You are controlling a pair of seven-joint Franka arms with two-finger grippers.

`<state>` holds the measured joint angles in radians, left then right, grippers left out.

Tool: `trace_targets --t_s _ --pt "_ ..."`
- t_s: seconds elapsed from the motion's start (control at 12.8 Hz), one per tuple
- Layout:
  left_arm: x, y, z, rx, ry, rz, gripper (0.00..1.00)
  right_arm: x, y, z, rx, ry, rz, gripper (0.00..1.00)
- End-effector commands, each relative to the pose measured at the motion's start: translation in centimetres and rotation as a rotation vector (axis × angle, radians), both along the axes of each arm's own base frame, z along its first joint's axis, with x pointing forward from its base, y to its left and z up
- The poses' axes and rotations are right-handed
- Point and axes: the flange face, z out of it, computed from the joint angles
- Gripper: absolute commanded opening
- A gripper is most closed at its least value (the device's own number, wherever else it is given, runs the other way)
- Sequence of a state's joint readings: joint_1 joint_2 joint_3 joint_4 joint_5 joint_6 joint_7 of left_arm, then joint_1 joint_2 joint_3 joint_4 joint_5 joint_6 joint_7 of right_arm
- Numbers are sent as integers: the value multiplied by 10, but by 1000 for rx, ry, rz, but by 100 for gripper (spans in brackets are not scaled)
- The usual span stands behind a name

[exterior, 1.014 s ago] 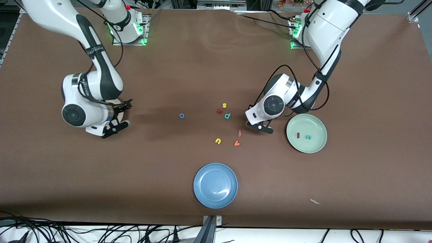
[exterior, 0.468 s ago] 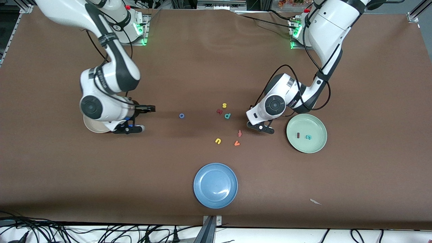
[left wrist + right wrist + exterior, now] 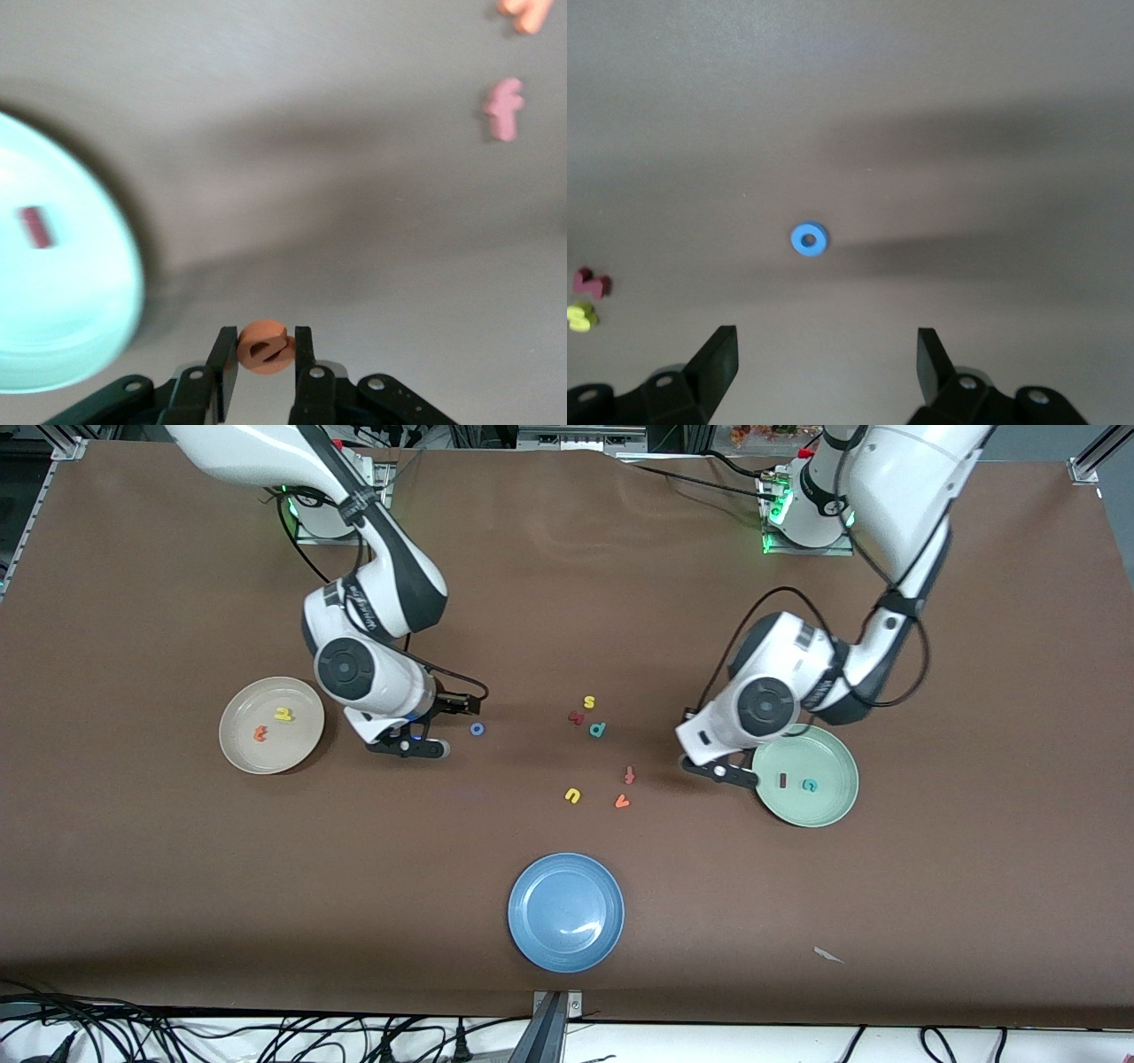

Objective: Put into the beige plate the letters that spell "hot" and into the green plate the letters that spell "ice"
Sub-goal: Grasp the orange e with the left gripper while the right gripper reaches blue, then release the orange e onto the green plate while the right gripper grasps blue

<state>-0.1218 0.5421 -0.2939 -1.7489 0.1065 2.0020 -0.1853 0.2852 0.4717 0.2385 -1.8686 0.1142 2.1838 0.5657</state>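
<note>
Left tool [image 3: 263, 354]: pinching orange e [image 3: 263, 344]; clear the green plate [image 3: 837, 804] rim first.
Right tool [image 3: 824, 354]: spread wide, centre over blue o [image 3: 808, 239].

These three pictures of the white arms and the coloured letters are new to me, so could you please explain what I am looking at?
Two robot arms work at a brown table. One picture looks down from a high camera facing them; the other two come from cameras on each arm's wrist.

The left end effector is shut on the orange e, beside the green plate, which holds a dark red i and a teal c. The right end effector is open, over the table next to the blue o. The beige plate holds a yellow h and an orange t.

Spare letters lie mid-table, and a blue plate sits nearest the high camera.
</note>
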Motion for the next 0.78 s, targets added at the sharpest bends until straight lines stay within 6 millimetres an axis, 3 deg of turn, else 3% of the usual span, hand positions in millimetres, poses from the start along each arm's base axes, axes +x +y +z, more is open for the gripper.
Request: trace_targets --t_s 0.0,0.08,0.23,0.31,0.47,0.55,0.62,0.7 --pt "28 80 -1 38 -18 -82 12 -10 9 -18 -10 -35 -18 99" --pt "33 104 -7 62 -18 -88 12 -13 10 -25 -23 -32 -1 99" --pt "34 134 -29 64 4 -68 14 -17 9 -38 -40 -23 -19 95" --pt "22 137 -45 53 45 -52 16 -18 13 -37 -44 -24 -35 92" --pt "14 141 -55 43 67 -39 18 -27 27 -44 -66 -40 -27 92" --pt "16 138 -57 36 51 -42 42 -26 26 -49 -118 -70 -18 92" --pt "16 134 -60 34 46 -43 99 -28 26 -61 -164 -89 -20 92" --pt "16 131 -62 32 49 -42 100 -31 33 -63 -169 -115 -28 92"
